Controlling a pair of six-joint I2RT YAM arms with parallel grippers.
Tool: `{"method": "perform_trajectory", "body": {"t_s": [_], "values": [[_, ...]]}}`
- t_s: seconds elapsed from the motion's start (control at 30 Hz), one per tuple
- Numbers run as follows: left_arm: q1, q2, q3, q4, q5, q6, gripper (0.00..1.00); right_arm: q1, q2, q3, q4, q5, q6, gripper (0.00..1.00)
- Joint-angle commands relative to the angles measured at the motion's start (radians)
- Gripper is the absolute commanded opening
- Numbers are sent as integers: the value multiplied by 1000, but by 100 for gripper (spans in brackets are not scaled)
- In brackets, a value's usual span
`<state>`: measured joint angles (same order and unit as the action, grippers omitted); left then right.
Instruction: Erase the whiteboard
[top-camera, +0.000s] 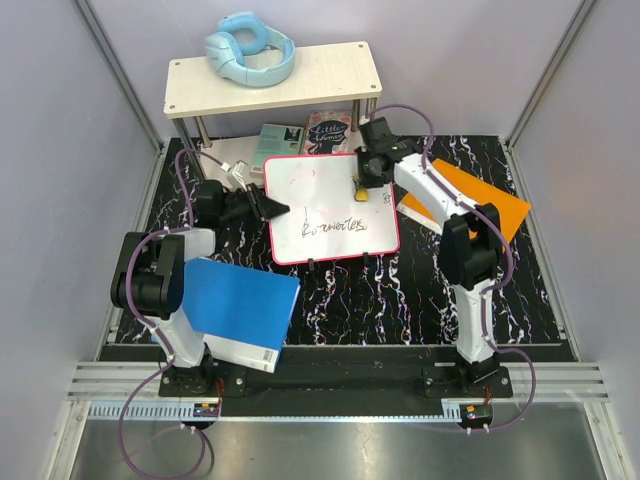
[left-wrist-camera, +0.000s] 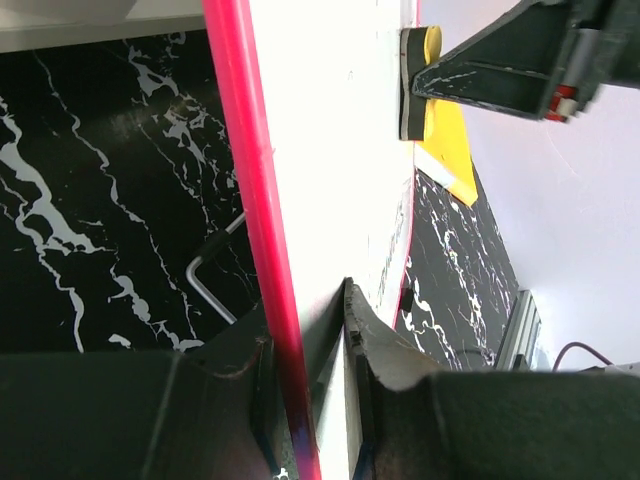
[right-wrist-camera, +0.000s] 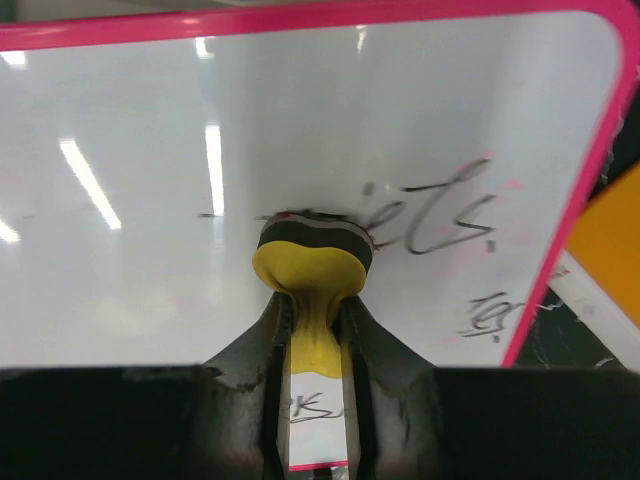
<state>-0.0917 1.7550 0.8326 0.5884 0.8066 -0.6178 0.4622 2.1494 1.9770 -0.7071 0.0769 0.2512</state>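
The left arm (top-camera: 150, 275) is folded at the elbow above the blue book (top-camera: 245, 305), with its forearm reaching toward the middle of the table. The left gripper (top-camera: 268, 207) lies level, its 2 fingers clamped on the left rim of the whiteboard (top-camera: 325, 195), 1 on either side. The whiteboard lies mid-table. A line of dark handwriting (top-camera: 335, 227) crosses its lower half, too small to read.

The right arm (top-camera: 470, 250) reaches forward and leftward from its base, wrist bent down. The right gripper (right-wrist-camera: 314, 305) is pinched on the yellow eraser (right-wrist-camera: 308, 262), whose dark felt presses on the board near its right edge and covers part of the strokes there.

The orange book (top-camera: 490, 205) lies just beside the right rim, partly under the right arm. The far rim is near a teal book (top-camera: 278, 140) and a dark-covered book (top-camera: 328, 130), both half hidden beneath the shelf (top-camera: 330, 75). Bare marbled table (top-camera: 400, 295) lies open in front of the near rim.
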Motion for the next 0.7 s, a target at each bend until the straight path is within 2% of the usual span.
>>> {"method": "perform_trajectory", "body": {"t_s": [0.0,0.4,0.67], "values": [[-34,24,-21,-125,-113,236,0,-95,-17,-115,-40,80,-16,0],[-34,26,-21,-122,-112,233,0,-166,-72,-161,-9,38,-43,0],[-34,26,-23,-121,-116,231,0,-152,-187,-408,115,-26,-21,0]]}}
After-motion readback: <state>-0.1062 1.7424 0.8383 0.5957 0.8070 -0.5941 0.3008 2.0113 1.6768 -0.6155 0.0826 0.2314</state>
